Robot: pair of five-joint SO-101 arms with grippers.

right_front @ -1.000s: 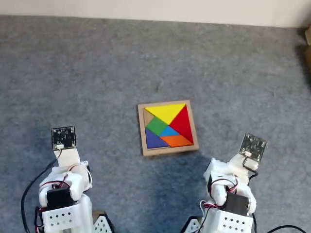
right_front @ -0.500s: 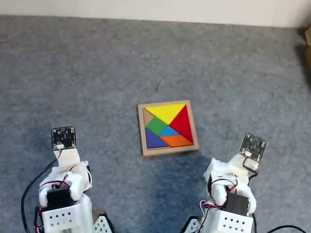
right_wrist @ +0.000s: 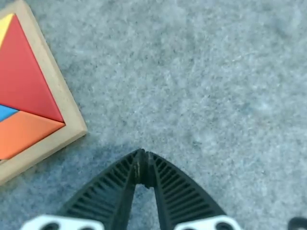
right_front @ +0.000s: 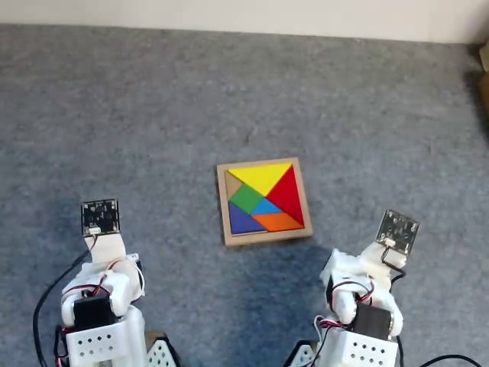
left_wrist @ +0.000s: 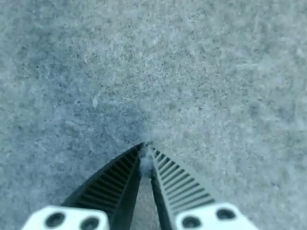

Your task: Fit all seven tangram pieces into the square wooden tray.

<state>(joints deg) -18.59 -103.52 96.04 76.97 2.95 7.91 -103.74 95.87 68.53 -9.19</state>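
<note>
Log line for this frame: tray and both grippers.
wooden tray: holds tangram pieces, lying flat | left gripper: shut, empty, over grey carpet | right gripper: shut, empty, beside tray corner

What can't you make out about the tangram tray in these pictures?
High view: the far left corner of the tray shows tan; too small to tell a seventh piece from a gap.
Right wrist view: the tray is cut off by the picture's edge; the green and purple pieces are out of frame.
</note>
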